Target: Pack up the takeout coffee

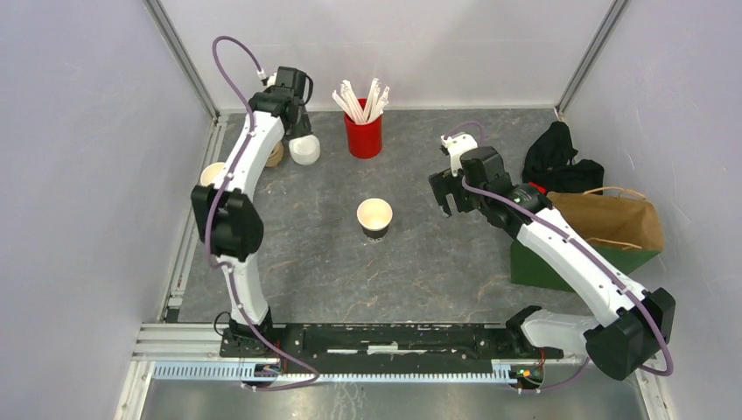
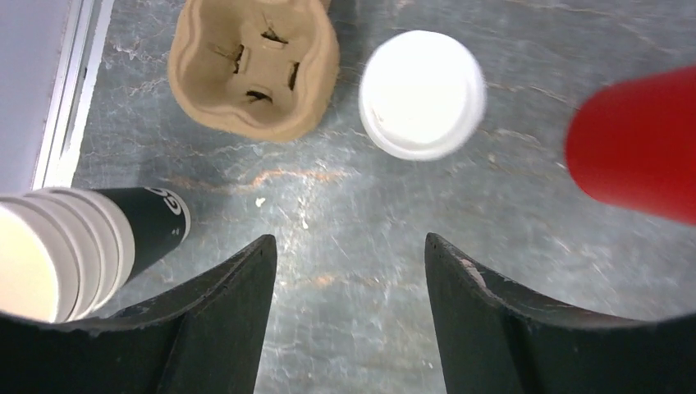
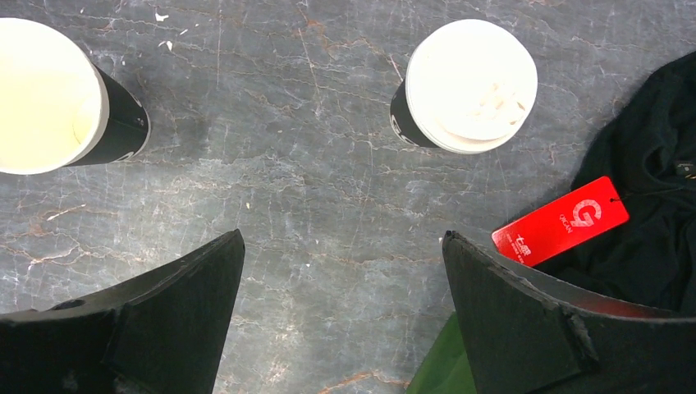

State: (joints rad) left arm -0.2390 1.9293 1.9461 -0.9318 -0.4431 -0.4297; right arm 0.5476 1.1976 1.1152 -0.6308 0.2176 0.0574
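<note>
One takeout coffee, a black cup with a white sip lid [image 3: 469, 84], stands ahead and to the right of my right gripper [image 3: 343, 238]. In the top view that arm hides it. A lidless black cup [image 1: 374, 217] [image 3: 51, 96] stands mid-table, left of the right gripper [image 1: 448, 203]. No second lidded cup is in view. The right gripper is open and empty above bare table. My left gripper [image 1: 300, 129] [image 2: 349, 242] is open and empty at the back left, hovering short of the stack of white lids [image 2: 423, 94].
A cardboard cup carrier [image 2: 254, 66] lies left of the lids. A stack of lidless cups [image 2: 74, 246] lies at the left edge. The red holder [image 1: 363, 131] holds straws. A black cloth [image 1: 560, 157] and a green paper bag with a brown inside are on the right.
</note>
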